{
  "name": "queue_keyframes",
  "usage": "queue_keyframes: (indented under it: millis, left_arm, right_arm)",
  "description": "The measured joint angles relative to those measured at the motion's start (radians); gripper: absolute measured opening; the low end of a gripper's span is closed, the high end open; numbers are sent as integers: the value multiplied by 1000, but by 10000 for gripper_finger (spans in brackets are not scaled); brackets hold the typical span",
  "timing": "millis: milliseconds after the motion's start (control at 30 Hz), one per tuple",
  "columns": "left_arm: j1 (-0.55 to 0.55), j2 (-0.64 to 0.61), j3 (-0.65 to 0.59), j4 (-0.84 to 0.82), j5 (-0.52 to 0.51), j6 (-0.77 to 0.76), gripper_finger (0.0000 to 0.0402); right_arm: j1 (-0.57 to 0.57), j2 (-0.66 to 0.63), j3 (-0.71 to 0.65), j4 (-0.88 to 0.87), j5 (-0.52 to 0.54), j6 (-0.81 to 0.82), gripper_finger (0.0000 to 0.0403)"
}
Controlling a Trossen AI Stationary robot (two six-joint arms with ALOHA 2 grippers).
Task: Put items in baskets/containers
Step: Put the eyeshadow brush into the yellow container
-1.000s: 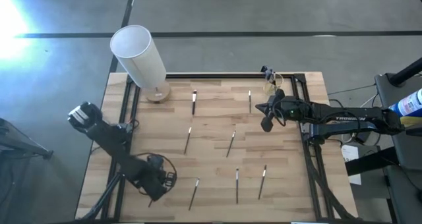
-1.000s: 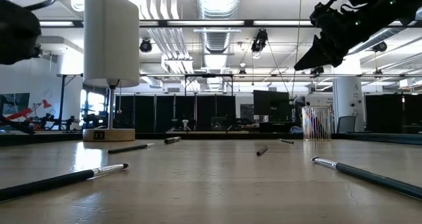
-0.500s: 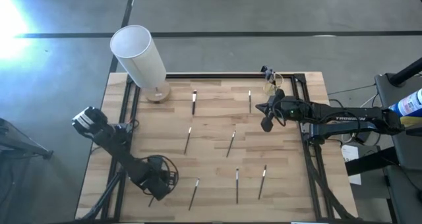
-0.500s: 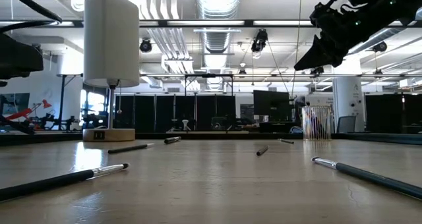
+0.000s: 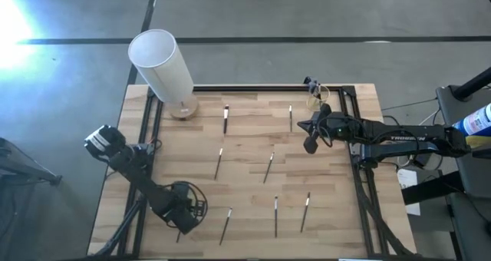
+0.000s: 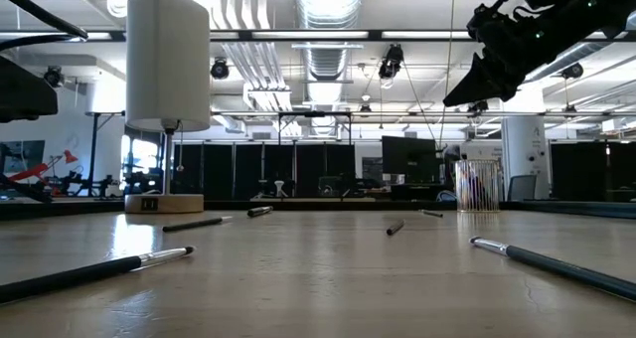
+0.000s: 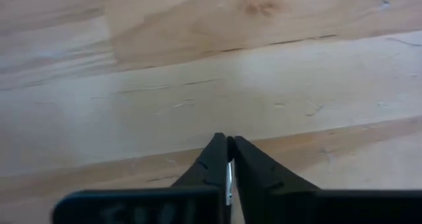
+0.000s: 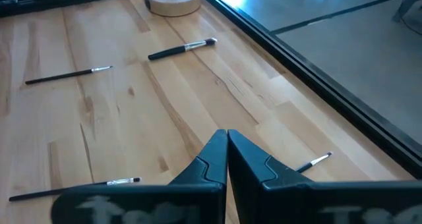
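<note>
Several thin sticks with dark shafts and pale tips lie flat and scattered on the wooden table, among them one at the far middle (image 5: 226, 119), one at the centre (image 5: 269, 167) and one near the front (image 5: 226, 225). The small clear cup (image 5: 317, 100) (image 6: 479, 186) stands at the far right corner. My right gripper (image 5: 310, 146) (image 8: 227, 137) hangs shut above the table, just on the near side of the cup. My left gripper (image 5: 178, 224) (image 7: 228, 145) is closing low at the near left on a stick between its fingers.
A tall white cylinder (image 5: 159, 61) on a round wooden base (image 6: 164, 202) stands at the far left corner. A dark rail frame (image 5: 253, 87) runs along the table's far and side edges. Open wood lies between the scattered sticks.
My left arm has shifted: its elbow has moved slightly toward the table's right and near edge, and in the low view its dark bulk has dropped lower. My right arm and the sticks have kept still.
</note>
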Motion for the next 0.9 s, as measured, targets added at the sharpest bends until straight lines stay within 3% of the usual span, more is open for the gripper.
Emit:
queue_keyframes:
  millis: [200, 333, 600, 767, 900]
  left_arm:
    - [0, -39, 6, -10, -18, 3, 2]
    - [1, -89, 17, -26, -92, 18, 1]
    - [73, -172, 89, -34, -465, 160, 0]
    - [207, -230, 81, 172, -610, 524, 0]
    - [346, -279, -3, 522, -556, 937, 0]
  right_arm:
    - [0, 0, 0, 0, 0, -8, 9]
    - [0, 1, 0, -1, -24, -12, 9]
    - [0, 1, 0, -2, -53, -8, 9]
    - [0, 1, 0, -2, -53, -6, 8]
    - [0, 1, 0, -2, -53, 26, 8]
